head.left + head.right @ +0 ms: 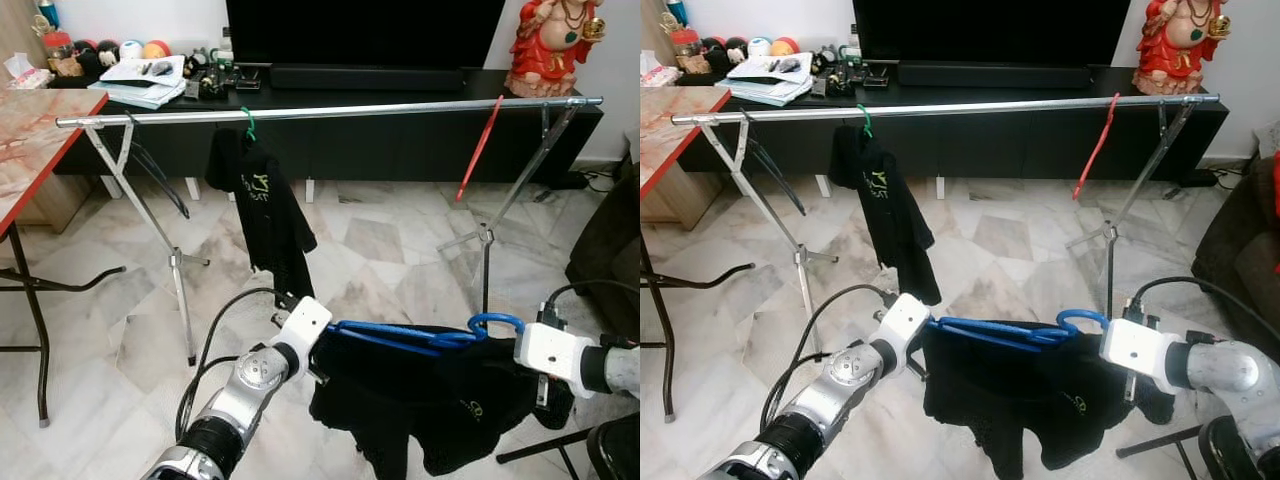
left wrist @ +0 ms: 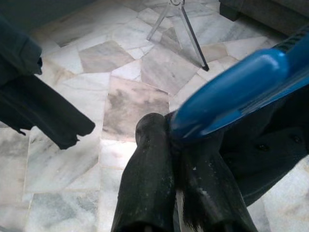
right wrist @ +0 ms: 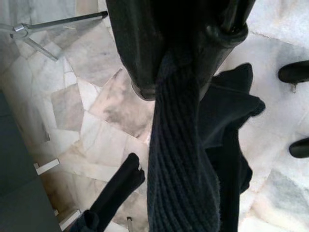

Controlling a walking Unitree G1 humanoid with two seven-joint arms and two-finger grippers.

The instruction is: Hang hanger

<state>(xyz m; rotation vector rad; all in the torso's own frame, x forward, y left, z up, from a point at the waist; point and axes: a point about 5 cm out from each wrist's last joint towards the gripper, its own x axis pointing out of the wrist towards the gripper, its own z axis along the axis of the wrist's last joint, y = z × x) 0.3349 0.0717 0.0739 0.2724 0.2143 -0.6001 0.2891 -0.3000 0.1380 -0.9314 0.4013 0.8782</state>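
Left eye view: the blue hanger [image 1: 400, 335], garment draped, is held level between both claws, well below and in front of the rail [image 1: 330, 112]. The left claw [image 2: 174, 140] is clamped on its end, the right claw [image 3: 188, 72] on the black garment [image 1: 440, 400] beside the hook, which is nearer the right arm.

Silver arms [image 1: 240, 395] — white wrists, black cables

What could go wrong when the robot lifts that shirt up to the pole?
The black shirt hangs loosely off the blue hanger, so it might slide to the floor. The left gripper pinches just the hanger's tip and could slip. The right gripper grips cloth, so the hook might swing past the pole.
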